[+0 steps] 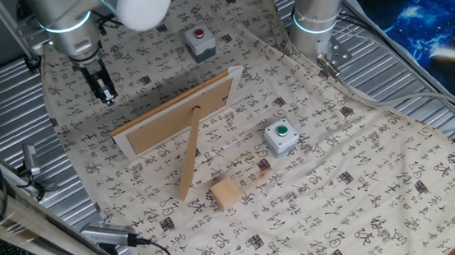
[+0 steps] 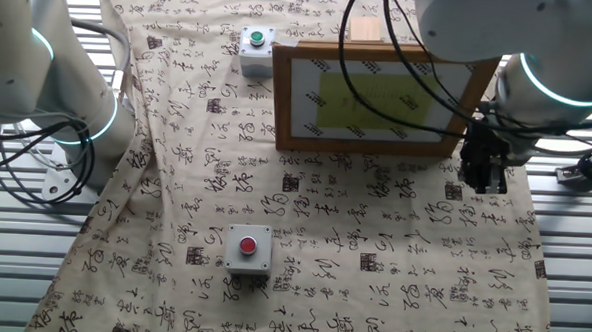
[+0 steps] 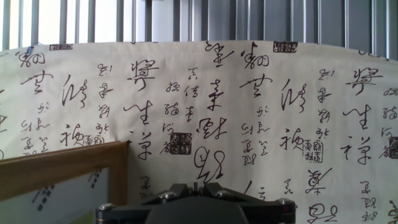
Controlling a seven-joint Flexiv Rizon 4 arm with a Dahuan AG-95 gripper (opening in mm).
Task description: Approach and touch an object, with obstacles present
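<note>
Far left, the gripper (image 1: 108, 96) hangs over the cloth-covered counter (image 1: 364, 181) just beside the frame's (image 1: 178, 115) left end, and its fingers (image 1: 106, 88) look pressed together, though the view is too poor to be sure. Next comes the frame, propped on its leg (image 1: 190, 160), with the red button box (image 1: 199, 42) beyond it. The cube (image 1: 227, 194) sits near the foot of the leg, well apart from the gripper, and the green button box (image 1: 280, 137) stands to its right.
</note>
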